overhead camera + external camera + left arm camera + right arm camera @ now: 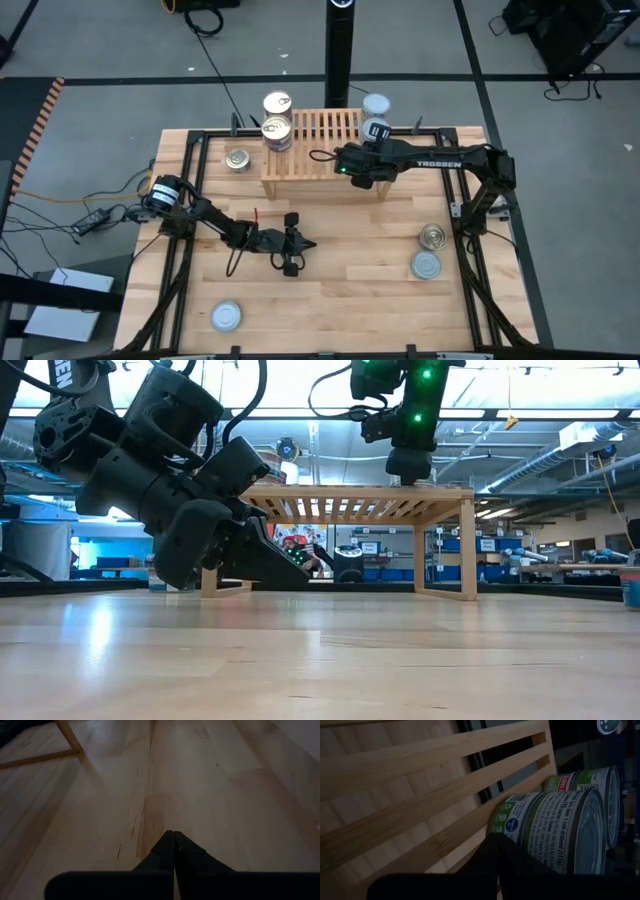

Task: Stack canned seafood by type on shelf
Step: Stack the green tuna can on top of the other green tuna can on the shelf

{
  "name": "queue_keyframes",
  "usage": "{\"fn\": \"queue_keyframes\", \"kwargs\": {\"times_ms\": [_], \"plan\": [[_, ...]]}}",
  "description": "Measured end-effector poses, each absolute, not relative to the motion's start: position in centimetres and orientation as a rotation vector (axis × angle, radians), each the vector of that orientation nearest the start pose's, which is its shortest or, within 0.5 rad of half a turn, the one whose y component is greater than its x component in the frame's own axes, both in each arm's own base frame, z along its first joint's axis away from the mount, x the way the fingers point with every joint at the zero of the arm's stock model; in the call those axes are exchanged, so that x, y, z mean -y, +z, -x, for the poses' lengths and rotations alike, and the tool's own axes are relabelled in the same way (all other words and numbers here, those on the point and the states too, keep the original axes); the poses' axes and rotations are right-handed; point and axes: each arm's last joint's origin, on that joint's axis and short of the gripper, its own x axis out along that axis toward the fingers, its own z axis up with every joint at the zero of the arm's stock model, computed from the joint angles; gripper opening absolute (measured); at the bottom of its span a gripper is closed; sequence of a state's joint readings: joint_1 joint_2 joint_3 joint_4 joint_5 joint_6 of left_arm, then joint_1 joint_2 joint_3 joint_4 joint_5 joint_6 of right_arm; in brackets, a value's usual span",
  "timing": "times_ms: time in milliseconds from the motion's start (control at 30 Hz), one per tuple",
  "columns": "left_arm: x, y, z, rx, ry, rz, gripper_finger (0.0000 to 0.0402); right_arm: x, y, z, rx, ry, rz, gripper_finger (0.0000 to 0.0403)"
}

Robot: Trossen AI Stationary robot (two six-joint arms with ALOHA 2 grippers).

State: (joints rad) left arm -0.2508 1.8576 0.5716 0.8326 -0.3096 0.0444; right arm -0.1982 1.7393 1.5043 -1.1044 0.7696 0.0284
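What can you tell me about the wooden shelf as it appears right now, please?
The shelf is a low, light-wood rack with a slatted top and solid side boards, standing upright at the table's far edge. Stacked gold-lidded tins sit on its left end, silver-lidded tins on its right end. The right hand, shut, hovers over its right side.

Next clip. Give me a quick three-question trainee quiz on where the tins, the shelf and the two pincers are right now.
1. True or false: the left pincer holds a tin.
2. Which shelf end has the gold-lidded stack? A the left arm's side; B the right arm's side.
3. Fill in: the right pincer is over the ____.

Key: 1 false, it is shut on nothing above the bare table. 2 A. 3 shelf, near the silver-lidded tins.
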Motion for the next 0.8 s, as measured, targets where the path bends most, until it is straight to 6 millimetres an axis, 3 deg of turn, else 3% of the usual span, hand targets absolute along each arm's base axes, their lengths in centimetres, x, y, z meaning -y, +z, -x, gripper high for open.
{"fn": "queue_keyframes", "kwargs": {"times_ms": [800], "plan": [[6.76,9.67,-29.94,-0.437,0.048,-0.169,0.0004,8.59,27.89,-32.29,-1.339,-0.864,0.385,0.0006]]}}
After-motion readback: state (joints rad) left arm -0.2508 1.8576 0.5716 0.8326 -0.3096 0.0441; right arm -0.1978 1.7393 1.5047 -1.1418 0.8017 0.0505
